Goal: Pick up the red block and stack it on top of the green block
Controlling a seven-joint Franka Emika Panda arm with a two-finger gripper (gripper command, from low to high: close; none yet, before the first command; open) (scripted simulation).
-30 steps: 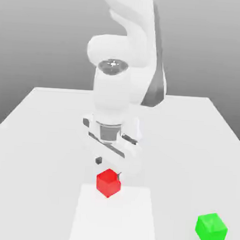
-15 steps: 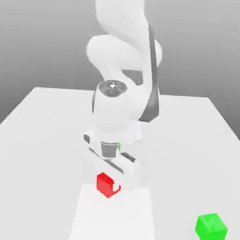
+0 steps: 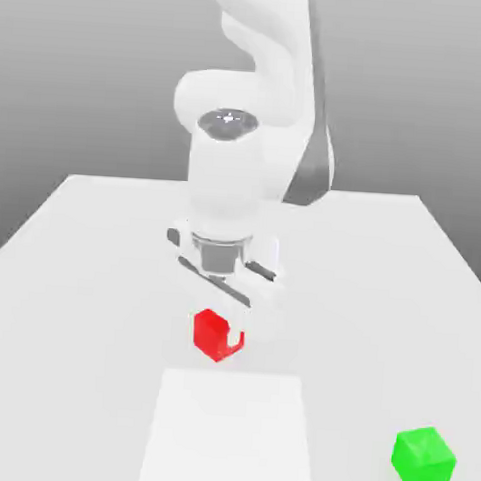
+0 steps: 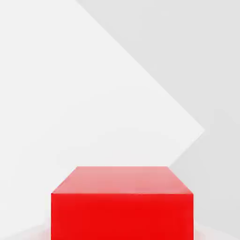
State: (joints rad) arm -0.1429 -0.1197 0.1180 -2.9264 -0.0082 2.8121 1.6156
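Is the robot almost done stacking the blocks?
Not yet. The picking up looks done: the gripper is shut on the red block, which seems to be off the table. Carrying it is the part in hand. Still left: bringing it over the green block, which sits at the exterior view's right with nothing on top, and letting go.

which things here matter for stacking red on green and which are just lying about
Part of the job:
- red block, held in the gripper
- green block, the one to stack on
- gripper, doing the carrying

Just there:
- white square patch
- table, the surface under the green block
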